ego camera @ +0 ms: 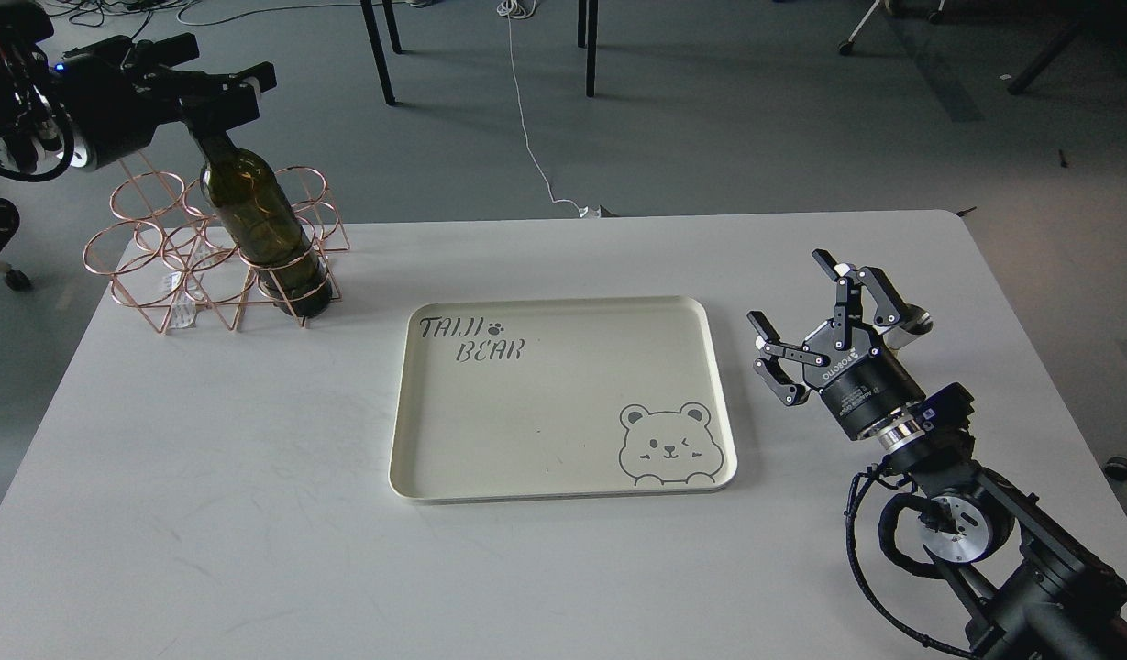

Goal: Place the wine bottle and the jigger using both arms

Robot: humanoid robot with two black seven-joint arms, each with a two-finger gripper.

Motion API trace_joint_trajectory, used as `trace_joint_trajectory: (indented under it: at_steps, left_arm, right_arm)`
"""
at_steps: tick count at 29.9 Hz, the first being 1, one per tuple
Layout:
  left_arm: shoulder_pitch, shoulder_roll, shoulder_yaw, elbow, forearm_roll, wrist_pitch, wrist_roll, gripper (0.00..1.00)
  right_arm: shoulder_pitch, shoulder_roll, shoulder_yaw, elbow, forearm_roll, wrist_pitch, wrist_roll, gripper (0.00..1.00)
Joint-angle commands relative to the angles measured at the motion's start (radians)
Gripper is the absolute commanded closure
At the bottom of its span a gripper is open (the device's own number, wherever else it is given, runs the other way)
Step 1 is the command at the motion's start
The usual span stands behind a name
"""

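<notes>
The dark olive-green wine bottle (256, 220) leans left with its base inside a copper wire rack (160, 266) at the table's back left. My left gripper (216, 92) is open at the top of the bottle's neck and hides the mouth. My right gripper (792, 291) is open and empty, a little above the table to the right of the tray. The shiny steel jigger (913, 326) stands just behind the right gripper's far finger and is mostly hidden by it.
A cream tray (400, 458) printed with "TAIJI BEAR" and a bear face lies at the middle of the white table (205, 477). Chair legs and a white cable are on the floor beyond the far table edge.
</notes>
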Motion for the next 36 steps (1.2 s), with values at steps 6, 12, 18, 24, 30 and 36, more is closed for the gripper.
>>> trace_joint_trajectory:
  at_steps: [6,12,18,24,30,36]
  left_arm:
    - [-0.182,0.042,-0.001,-0.069,-0.272,-0.011,0.000,0.01]
    - [-0.119,0.069,0.003,-0.285,-0.790,-0.005,0.000,0.01]
    - [0.113,0.057,-0.009,-0.504,-1.073,0.000,0.000,0.01]
    - [0.381,-0.036,-0.090,-0.570,-1.093,-0.013,0.000,0.01]
    - [0.654,-0.202,-0.239,-0.584,-1.125,-0.072,0.000,0.01]
    - [0.878,-0.369,-0.397,-0.554,-1.230,-0.166,0.096,0.01]
  right_arm:
    - [0.002,0.011,0.013,-0.003,0.003,0.000,-0.001,0.01]
    - [0.002,0.025,0.044,-0.009,0.008,0.000,-0.002,0.01]
    - [0.017,0.026,0.044,-0.006,0.008,0.000,-0.017,0.01]
    - [0.058,0.021,0.033,-0.008,0.018,0.000,-0.037,0.01]
    - [0.051,0.025,0.041,-0.006,0.019,0.000,-0.006,0.01]
    - [0.040,0.025,0.026,-0.009,0.019,0.000,0.072,0.01]
